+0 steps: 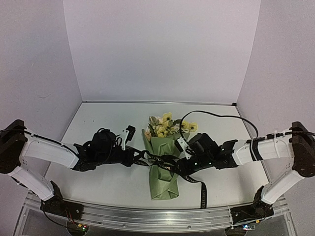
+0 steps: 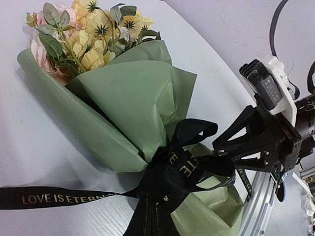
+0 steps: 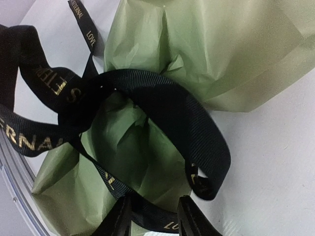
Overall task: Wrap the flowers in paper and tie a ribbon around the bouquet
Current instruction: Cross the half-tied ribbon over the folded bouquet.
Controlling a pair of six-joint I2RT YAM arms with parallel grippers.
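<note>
The bouquet lies on the table in the middle, the yellow and cream flowers (image 1: 165, 125) (image 2: 96, 34) pointing away from me in a cone of olive-green paper (image 1: 165, 184) (image 2: 133, 93) (image 3: 221, 49). The black ribbon (image 1: 170, 164) (image 2: 59, 197) (image 3: 187, 113) with gold lettering is looped around its narrow waist. One tail trails toward the front edge. My left gripper (image 1: 141, 158) (image 2: 160, 199) is shut on the ribbon to the left of the bouquet. From the right, my right gripper (image 1: 180, 164) (image 3: 155, 201) reaches in with its fingers apart. A ribbon strand runs across between them.
A metal rail (image 1: 147, 216) runs along the table's near edge, close under the bouquet's base. A black cable (image 1: 221, 116) arcs over the table behind the right arm. White walls enclose the back and sides.
</note>
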